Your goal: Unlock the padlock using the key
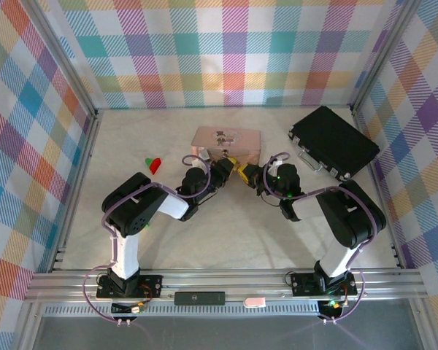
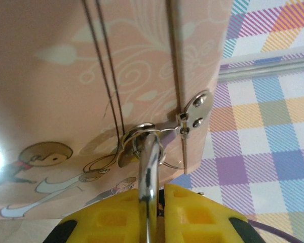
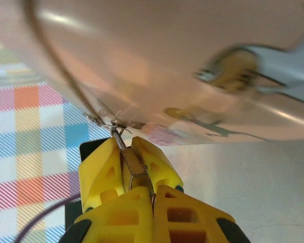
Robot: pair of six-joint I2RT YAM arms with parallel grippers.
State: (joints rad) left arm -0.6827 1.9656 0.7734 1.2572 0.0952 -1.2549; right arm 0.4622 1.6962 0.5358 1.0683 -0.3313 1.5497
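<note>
Top external view puts both arms meeting in front of the pink picture-lid box (image 1: 226,144), left gripper (image 1: 225,168) and right gripper (image 1: 250,173) almost nose to nose at its near side. The lock and key are too small to make out there.

Left wrist view gives the detail. The padlock (image 2: 148,164) shows as a thick silvery shackle that passes through the ring of the box's clasp (image 2: 192,114) and runs down between the yellow fingers (image 2: 111,217). The left gripper (image 2: 149,205) is clamped on it, and the brass body is hidden.

Right wrist view shows the right gripper (image 3: 122,152) pinched tight on the key (image 3: 133,163). The padlock's shackle pokes out toward the box's blurred face, near a bit of fine wire. I cannot tell whether the key touches the lock.

The box is closed, and so is the black case (image 1: 333,142) lying to its right, well apart. A small red-and-green object (image 1: 155,165) sits on the table (image 1: 226,240) to the left of the box.
</note>
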